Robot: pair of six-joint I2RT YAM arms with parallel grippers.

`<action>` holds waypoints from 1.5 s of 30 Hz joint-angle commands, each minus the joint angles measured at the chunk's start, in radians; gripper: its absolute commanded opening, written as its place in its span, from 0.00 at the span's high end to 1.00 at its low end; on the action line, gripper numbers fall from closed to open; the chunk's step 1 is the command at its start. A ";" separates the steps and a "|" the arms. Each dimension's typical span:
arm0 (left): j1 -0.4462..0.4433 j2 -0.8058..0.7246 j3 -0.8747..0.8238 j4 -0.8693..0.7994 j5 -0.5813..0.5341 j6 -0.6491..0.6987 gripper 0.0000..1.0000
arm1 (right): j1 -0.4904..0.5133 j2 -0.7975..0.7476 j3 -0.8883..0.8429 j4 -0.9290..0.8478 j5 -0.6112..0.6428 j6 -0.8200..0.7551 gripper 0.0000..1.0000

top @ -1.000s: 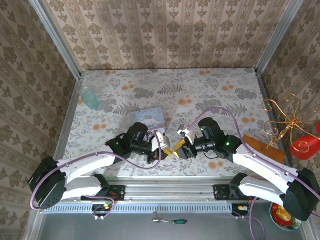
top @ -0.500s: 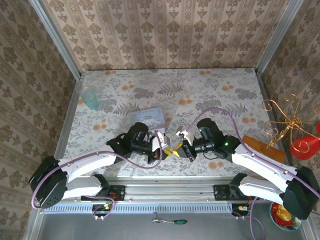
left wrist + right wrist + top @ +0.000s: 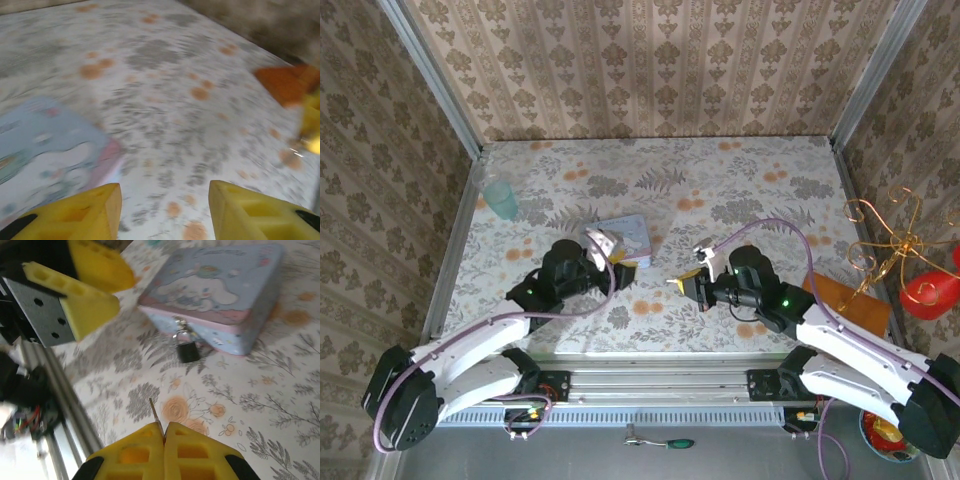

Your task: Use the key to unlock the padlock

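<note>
Right wrist view: the right fingers are pressed flat together, pinching the key, of which only a thin metal tip pokes out past the pads. The padlock lies ahead of that tip and slightly to its right, apart from it, hanging against the near side wall of the pale blue box with its body resting on the surface. The left fingers hover further off to the left of the key tip, spread apart. In the left wrist view, the left fingers stand wide open with nothing between them, and the box lies just ahead on their left. The surface is covered in a pale cloth printed with grey leaves and orange blossoms; from the top external view, walls of brown damask wallpaper close it in on three sides, and a teal cup stands well beyond the left fingers. The padlock is tiny, with a dark squarish body and a silvery shackle looped through the box's clasp.
</note>
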 commanded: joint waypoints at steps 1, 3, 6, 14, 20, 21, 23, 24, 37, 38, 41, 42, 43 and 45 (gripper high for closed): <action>0.028 0.023 -0.029 -0.098 -0.218 -0.278 0.48 | 0.008 -0.009 -0.060 0.150 0.150 0.267 1.00; 0.031 0.047 -0.063 -0.095 -0.251 -0.357 0.45 | 0.017 0.003 -0.075 0.172 0.188 0.350 1.00; 0.029 0.095 -0.121 -0.024 -0.266 -0.431 0.42 | 0.047 0.024 -0.101 0.228 0.244 0.449 1.00; 0.014 0.269 -0.116 0.064 -0.290 -0.458 0.39 | 0.122 0.092 -0.120 0.316 0.305 0.499 1.00; 0.001 0.415 -0.075 0.199 -0.260 -0.450 0.39 | 0.135 0.117 -0.122 0.345 0.307 0.497 1.00; 0.001 0.435 -0.071 0.220 -0.257 -0.452 0.39 | 0.137 0.119 -0.122 0.345 0.307 0.496 1.00; 0.000 0.476 -0.061 0.261 -0.255 -0.459 0.40 | 0.140 0.119 -0.122 0.341 0.307 0.495 1.00; 0.000 0.489 -0.057 0.279 -0.252 -0.459 0.40 | 0.141 0.117 -0.123 0.340 0.307 0.493 1.00; -0.042 0.508 -0.079 0.463 -0.269 -0.446 0.44 | 0.147 0.105 -0.153 0.347 0.309 0.494 1.00; -0.043 0.506 -0.087 0.478 -0.276 -0.451 0.43 | 0.146 0.105 -0.153 0.347 0.308 0.494 1.00; -0.040 0.536 -0.063 0.458 -0.268 -0.446 0.41 | 0.147 0.102 -0.154 0.348 0.308 0.493 1.00; -0.040 0.547 -0.055 0.452 -0.269 -0.445 0.41 | 0.147 0.102 -0.154 0.349 0.308 0.491 1.00; -0.038 0.560 -0.046 0.444 -0.271 -0.450 0.41 | 0.147 0.100 -0.153 0.349 0.308 0.492 1.00; -0.032 0.587 -0.013 0.389 -0.282 -0.457 0.41 | 0.147 0.097 -0.151 0.345 0.307 0.492 1.00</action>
